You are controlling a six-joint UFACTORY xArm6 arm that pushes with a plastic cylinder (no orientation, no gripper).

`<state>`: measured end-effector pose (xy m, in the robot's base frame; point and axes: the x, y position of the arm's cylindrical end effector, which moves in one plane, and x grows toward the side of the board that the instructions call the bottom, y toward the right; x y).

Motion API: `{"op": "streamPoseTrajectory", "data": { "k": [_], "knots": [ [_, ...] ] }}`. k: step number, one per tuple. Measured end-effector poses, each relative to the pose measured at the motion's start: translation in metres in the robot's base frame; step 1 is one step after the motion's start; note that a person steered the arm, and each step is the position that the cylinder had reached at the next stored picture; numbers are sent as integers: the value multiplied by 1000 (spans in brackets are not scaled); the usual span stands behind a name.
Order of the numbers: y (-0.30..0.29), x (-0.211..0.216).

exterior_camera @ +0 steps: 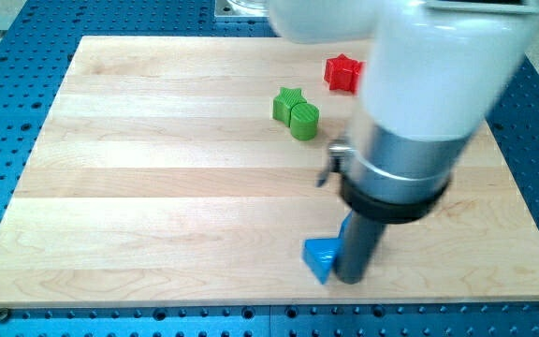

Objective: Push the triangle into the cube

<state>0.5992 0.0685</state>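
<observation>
A blue triangle block [320,256] lies near the view's bottom edge of the wooden board [157,187], right of centre. My tip [351,278] stands right against the triangle's right side, touching or almost touching it. A bit of blue shows beside the rod above the triangle; I cannot tell whether it is another block. No cube can be made out; the arm's big white and grey body hides much of the board's right side.
A green star block [287,101] and a green rounded block [304,121] sit touching each other at the upper middle. A red star block [342,72] lies near the view's top, partly behind the arm. Blue perforated table surrounds the board.
</observation>
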Motion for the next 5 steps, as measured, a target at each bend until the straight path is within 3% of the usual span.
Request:
{"op": "streamPoseTrajectory", "data": {
  "k": [2,3,4,5],
  "knots": [
    [-67,20],
    [-135,7],
    [-126,4],
    [-57,3]
  ]
}}
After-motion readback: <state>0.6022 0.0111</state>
